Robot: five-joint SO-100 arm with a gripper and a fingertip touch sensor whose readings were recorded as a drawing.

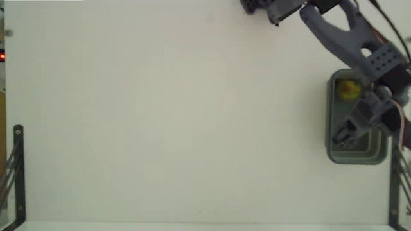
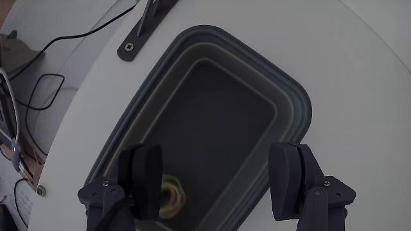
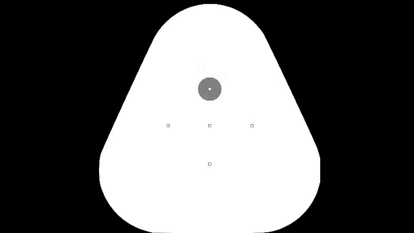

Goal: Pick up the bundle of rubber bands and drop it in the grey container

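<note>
Dark two-finger pincer [image 2: 218,183] spread wide and empty, poised over the rectangular grey-green plastic tub with rounded corners [image 2: 292,96]. Small yellow knotty clump of rubber bands [image 2: 172,192] lying on the tub floor, partly hidden behind the left finger in the wrist view. Tub's upper end masked by the arm in the fixed view; clump [image 1: 348,89] blurred there. White counter [image 1: 167,122] underneath.

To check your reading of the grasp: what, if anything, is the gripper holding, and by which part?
Nothing. The gripper is open above the container, and the bundle lies on the container's floor, by one finger, not between the two.
</note>
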